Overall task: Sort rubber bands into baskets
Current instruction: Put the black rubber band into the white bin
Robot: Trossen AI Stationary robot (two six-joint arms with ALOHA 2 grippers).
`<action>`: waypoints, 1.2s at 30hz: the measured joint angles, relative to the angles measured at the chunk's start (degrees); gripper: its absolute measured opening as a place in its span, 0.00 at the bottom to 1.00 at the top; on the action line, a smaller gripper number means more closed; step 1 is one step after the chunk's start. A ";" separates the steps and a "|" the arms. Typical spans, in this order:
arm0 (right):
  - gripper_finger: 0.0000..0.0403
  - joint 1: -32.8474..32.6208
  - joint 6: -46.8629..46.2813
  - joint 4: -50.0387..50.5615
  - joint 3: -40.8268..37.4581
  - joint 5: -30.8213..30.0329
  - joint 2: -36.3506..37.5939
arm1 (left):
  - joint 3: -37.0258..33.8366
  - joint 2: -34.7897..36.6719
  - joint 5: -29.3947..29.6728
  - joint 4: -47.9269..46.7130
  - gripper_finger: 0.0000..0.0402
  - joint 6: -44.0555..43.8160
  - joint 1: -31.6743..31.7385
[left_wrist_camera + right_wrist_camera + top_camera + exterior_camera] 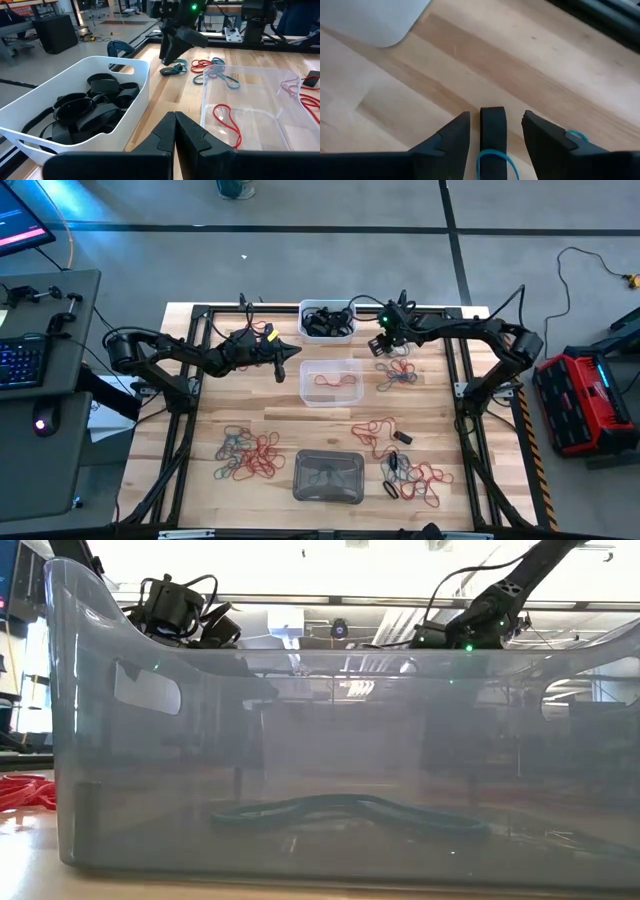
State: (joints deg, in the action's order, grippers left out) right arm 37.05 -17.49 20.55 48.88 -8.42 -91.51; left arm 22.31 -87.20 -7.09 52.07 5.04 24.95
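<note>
We list three baskets down the middle of the wooden table (200, 410). The white basket (327, 320) sits at the far edge and holds black bands (90, 107). The clear basket (331, 381) sits just nearer and holds a red band (227, 122). The grey basket (328, 476) sits at the near edge with a dark band (340, 810) on its floor.

Loose bands: a mixed red and blue pile (245, 455) lies left of the grey basket, red and black ones (410, 470) lie to its right, and a small red and blue cluster (397, 372) lies right of the clear basket.

We find the left gripper (174, 131) clenched and empty, hovering between the white and clear baskets. The right gripper (495, 132) stands low over the table just right of the white basket, fingers released, with a black band (493, 131) and a blue band (492, 160) lying between them, apparently not gripped.
</note>
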 joint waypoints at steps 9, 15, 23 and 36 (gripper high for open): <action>0.41 0.38 1.96 -0.67 0.02 3.03 -5.83 | 0.00 -0.01 -0.02 -0.29 0.00 0.07 0.00; 0.26 -0.25 2.55 -1.85 0.31 1.21 -5.65 | 0.00 -0.02 -0.01 -0.45 0.00 0.11 0.00; 0.04 -0.73 5.98 -1.50 3.24 -1.91 -4.39 | 0.00 0.00 -0.02 -0.50 0.00 0.11 0.00; 0.01 -7.92 11.02 0.94 12.14 -9.34 -4.34 | 0.00 -0.02 0.00 -1.73 0.00 0.11 0.00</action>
State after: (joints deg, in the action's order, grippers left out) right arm 29.13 -6.46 21.49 61.02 -17.76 -95.85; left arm 22.31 -87.21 -7.09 50.35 5.15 24.95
